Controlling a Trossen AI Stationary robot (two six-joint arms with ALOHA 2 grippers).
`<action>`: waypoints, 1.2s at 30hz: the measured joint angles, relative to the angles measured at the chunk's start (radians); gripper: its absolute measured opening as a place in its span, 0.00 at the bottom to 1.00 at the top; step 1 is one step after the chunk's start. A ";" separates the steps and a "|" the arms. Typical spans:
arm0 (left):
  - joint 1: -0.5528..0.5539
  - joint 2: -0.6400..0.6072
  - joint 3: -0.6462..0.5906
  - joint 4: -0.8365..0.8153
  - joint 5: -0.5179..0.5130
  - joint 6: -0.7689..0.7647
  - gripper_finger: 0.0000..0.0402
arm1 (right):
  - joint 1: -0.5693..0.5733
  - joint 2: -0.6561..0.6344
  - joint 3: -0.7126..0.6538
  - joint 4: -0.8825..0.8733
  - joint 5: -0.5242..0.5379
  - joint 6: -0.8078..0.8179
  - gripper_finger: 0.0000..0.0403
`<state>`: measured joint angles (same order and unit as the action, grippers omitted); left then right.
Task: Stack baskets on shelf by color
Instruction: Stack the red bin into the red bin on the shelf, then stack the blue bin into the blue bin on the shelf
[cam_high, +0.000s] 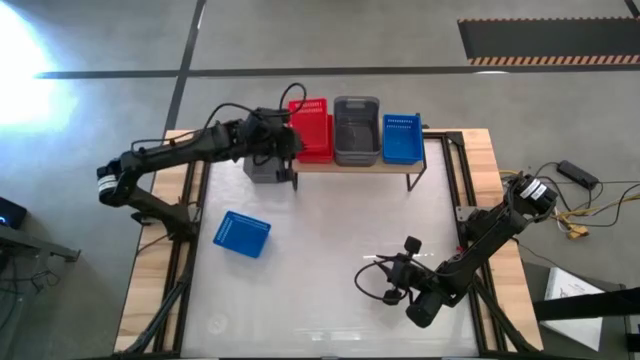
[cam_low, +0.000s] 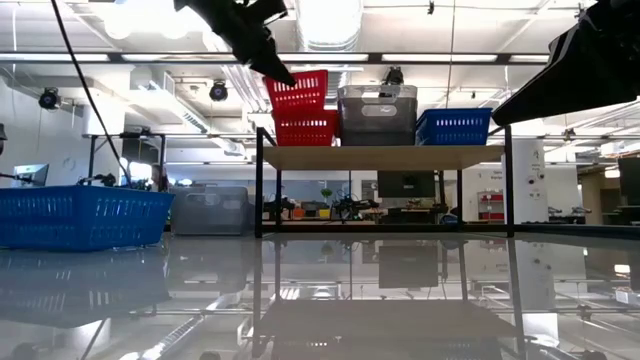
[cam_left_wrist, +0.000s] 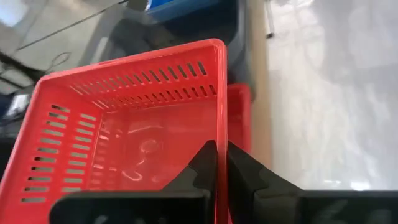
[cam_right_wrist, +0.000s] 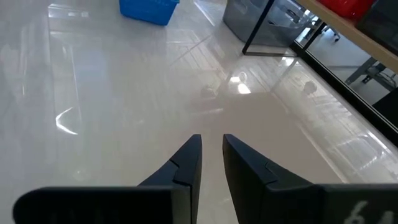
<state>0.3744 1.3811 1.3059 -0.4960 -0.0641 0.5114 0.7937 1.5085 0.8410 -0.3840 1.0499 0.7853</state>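
While left gripper (cam_left_wrist: 221, 163) pinches red basket (cam_left_wrist: 124, 130), grey basket (cam_high: 263, 168) sits half-hidden.

I can't read any text, label, brand or number anywhere on my feeds. The only sign-like marking I see is a striped hazard edge on the dark floor mat (cam_high: 548, 40) at about 1 o'clock in the high view, and it carries no words. On the right wrist view a pale mark sits on the gripper housing at 5 o'clock, cut off by the edge, so I cannot tell what it says.
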 joint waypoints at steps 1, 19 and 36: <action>0.001 0.000 -0.002 0.000 0.014 0.000 0.00 | 0.000 0.000 0.000 0.000 0.000 0.000 0.15; 0.003 0.017 -0.083 0.080 0.043 -0.006 0.07 | 0.000 0.000 0.000 0.007 -0.001 0.000 0.14; -0.168 -0.126 -0.051 -0.092 -0.266 -0.183 0.34 | 0.000 0.000 -0.014 0.008 -0.002 0.026 0.14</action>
<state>0.2061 1.2552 1.2552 -0.5883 -0.3298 0.3285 0.7937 1.5089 0.8265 -0.3756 1.0483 0.8118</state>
